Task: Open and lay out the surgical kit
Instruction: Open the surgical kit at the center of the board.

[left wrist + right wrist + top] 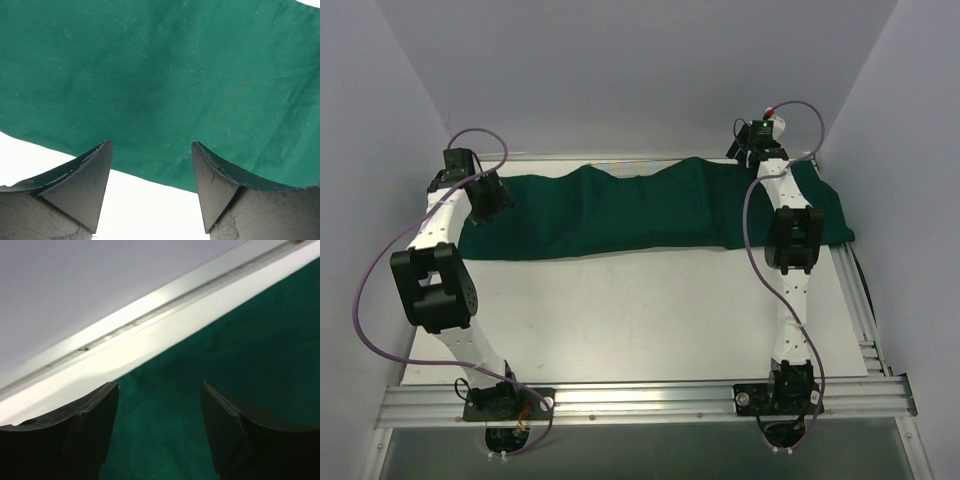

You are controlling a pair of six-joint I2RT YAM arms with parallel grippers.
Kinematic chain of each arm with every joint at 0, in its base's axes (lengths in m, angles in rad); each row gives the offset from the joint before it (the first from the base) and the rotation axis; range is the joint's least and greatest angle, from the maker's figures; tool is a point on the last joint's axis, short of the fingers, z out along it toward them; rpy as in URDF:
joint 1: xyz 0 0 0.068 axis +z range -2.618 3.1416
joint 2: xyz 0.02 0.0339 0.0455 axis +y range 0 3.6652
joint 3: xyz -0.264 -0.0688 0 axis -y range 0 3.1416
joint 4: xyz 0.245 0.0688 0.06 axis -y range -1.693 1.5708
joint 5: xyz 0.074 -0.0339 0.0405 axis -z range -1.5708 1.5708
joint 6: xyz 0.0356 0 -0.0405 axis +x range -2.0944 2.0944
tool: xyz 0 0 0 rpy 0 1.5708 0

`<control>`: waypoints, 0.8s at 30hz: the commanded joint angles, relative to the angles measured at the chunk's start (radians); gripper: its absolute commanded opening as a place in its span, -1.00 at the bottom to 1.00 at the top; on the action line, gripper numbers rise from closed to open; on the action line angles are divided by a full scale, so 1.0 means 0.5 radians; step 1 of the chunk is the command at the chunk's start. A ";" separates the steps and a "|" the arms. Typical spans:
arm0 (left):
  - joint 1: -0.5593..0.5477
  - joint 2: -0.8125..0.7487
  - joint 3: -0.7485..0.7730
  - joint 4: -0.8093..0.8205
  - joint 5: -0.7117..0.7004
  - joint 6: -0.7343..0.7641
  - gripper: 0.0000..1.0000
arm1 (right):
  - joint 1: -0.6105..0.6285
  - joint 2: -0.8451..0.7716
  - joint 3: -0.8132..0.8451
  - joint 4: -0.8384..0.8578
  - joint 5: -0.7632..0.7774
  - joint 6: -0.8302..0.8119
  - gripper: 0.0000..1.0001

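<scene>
Past the near stretch of the white worktop [620, 310], the green cloth [650, 205] lay rumpled across the far half, reaching from the left edge to the right. The left pincer [150, 147] hung over the cloth's left end by its front hem, released, with nothing between the fingers. Farthest back, the right pincer [160, 390] hung over the cloth beside the back rail [150, 315], also released and grasping nothing.

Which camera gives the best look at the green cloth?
Top external: it shows nearly the whole green cloth stretched across the far side of the table. The left wrist view shows only a patch with one edge; the right wrist, a patch beside the table's rim.
</scene>
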 commanded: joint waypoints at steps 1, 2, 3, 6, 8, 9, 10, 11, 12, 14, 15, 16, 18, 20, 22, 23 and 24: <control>0.009 0.018 0.054 0.088 0.029 -0.011 0.47 | -0.013 -0.070 0.069 -0.103 0.138 -0.366 0.33; 0.009 0.018 0.044 0.091 0.038 -0.011 0.47 | -0.016 -0.046 0.103 -0.127 0.138 -0.400 0.38; 0.006 0.021 0.032 0.097 0.041 -0.011 0.47 | -0.016 -0.021 0.158 -0.173 0.132 -0.455 0.39; 0.006 0.021 0.008 0.119 0.065 -0.011 0.46 | -0.016 0.034 0.180 -0.171 0.138 -0.541 0.43; 0.006 0.015 -0.011 0.122 0.078 -0.011 0.46 | -0.016 0.059 0.177 -0.152 0.150 -0.581 0.42; 0.006 0.012 -0.020 0.134 0.081 -0.011 0.46 | -0.016 0.068 0.180 -0.146 0.147 -0.587 0.40; 0.006 0.009 -0.029 0.137 0.084 -0.014 0.46 | -0.016 0.083 0.180 -0.137 0.147 -0.600 0.37; 0.003 0.012 -0.035 0.137 0.096 -0.017 0.46 | -0.016 0.089 0.180 -0.122 0.147 -0.606 0.34; 0.003 0.009 -0.038 0.143 0.099 -0.020 0.46 | -0.016 0.102 0.186 -0.122 0.150 -0.612 0.32; -0.006 0.012 -0.051 0.149 0.102 -0.026 0.46 | -0.062 0.142 0.226 -0.119 0.147 -0.621 0.25; -0.009 0.012 -0.054 0.152 0.105 -0.029 0.45 | -0.075 0.154 0.232 -0.118 0.135 -0.612 0.22; -0.012 0.006 -0.057 0.156 0.112 -0.038 0.45 | -0.078 0.184 0.244 -0.115 0.120 -0.606 0.20; -0.022 0.000 -0.075 0.168 0.130 -0.047 0.45 | -0.081 0.221 0.311 -0.155 0.114 -0.609 0.19; -0.028 -0.012 -0.087 0.174 0.142 -0.063 0.45 | -0.081 0.273 0.354 -0.186 0.101 -0.594 0.19; -0.040 -0.031 -0.094 0.180 0.155 -0.069 0.45 | -0.090 0.307 0.358 -0.192 0.086 -0.563 0.19; -0.043 -0.034 -0.094 0.180 0.152 -0.072 0.46 | -0.096 0.320 0.364 -0.204 0.065 -0.557 0.19; -0.043 -0.037 -0.094 0.183 0.158 -0.075 0.45 | -0.096 0.341 0.370 -0.217 0.064 -0.551 0.18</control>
